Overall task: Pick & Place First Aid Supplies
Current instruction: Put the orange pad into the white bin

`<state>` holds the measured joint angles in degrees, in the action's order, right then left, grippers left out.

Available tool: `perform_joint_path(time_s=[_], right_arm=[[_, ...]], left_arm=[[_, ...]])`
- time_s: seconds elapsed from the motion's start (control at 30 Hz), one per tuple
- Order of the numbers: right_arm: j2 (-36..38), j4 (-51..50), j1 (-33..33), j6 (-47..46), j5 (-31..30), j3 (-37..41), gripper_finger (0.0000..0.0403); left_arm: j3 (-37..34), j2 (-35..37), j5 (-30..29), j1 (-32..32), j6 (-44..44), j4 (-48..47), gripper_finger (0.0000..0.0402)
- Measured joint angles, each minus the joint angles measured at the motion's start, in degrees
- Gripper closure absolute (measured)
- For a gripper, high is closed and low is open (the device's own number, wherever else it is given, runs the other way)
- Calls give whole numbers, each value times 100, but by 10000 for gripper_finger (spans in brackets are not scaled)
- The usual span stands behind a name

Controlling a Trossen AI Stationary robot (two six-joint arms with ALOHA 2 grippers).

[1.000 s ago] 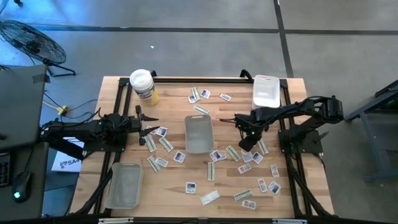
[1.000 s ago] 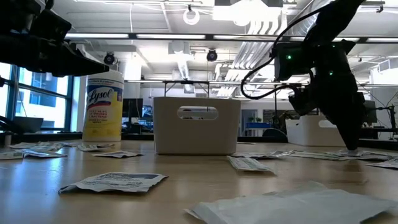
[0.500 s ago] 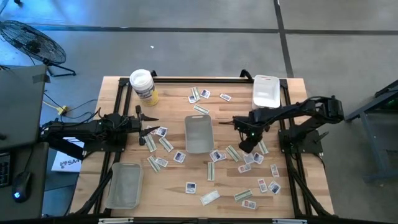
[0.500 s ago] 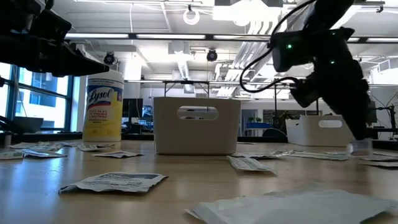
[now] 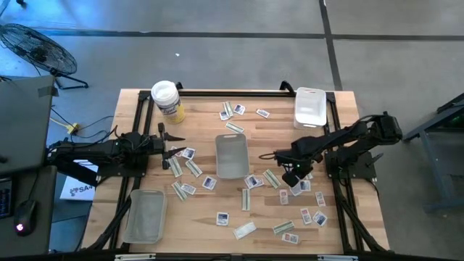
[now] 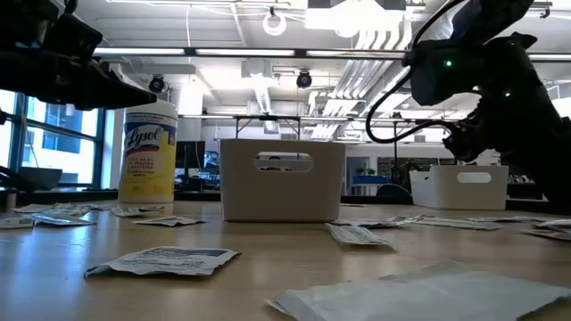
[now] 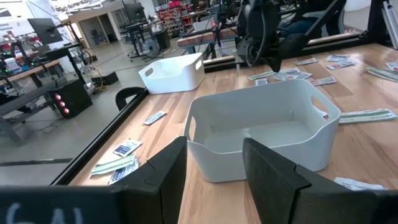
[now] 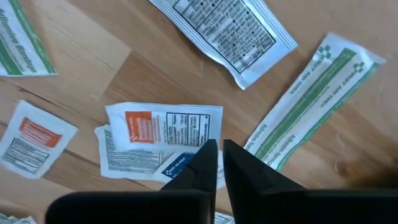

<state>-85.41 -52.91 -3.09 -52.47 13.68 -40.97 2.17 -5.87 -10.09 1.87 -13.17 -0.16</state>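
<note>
Many small packets lie scattered over the wooden table (image 5: 341, 217): squarish white ones and narrow green-striped strips. My right gripper (image 5: 293, 176) is shut and points down over a cluster of them on the table's right side (image 5: 301, 187). In the right wrist view its fingertips (image 8: 219, 163) stand over two overlapping white packets with orange and blue print (image 8: 165, 127), next to a green strip (image 8: 311, 99). Nothing shows between the fingers. My left gripper (image 5: 174, 152) waits open on the left, facing the centre bin (image 7: 261, 127). My right gripper points its shut fingertips (image 8: 208, 158) down from above at the edge of the overlapping white packets (image 8: 186, 163), which lie flat on the table. Whether the fingertips touch them, I cannot tell.
A white bin (image 5: 232, 154) stands mid-table and a second white bin (image 5: 309, 106) at the far right corner. A clear tray (image 5: 145, 215) lies near left. A round tub with a yellow label (image 5: 166, 98) stands far left. Loose packets lie around the centre bin.
My right gripper has moved toward the table's near edge and a little to the right, going out of the low view on its right side. Its fingers stay shut. The left arm has kept still.
</note>
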Motion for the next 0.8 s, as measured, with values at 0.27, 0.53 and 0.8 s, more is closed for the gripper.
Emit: perform_joint_path(time_s=[0.27, 0.53, 0.8], right_arm=[[0, 68, -5, -131, -117, 72, 318], [2, 394, 46, -170, 44, 362, 289], [0, 434, 46, -161, 340, 227, 299]], left_arm=[[2, 0, 0, -1, 0, 0, 247], [0, 0, 0, 0, 0, 1, 247], [0, 0, 0, 0, 0, 1, 247]])
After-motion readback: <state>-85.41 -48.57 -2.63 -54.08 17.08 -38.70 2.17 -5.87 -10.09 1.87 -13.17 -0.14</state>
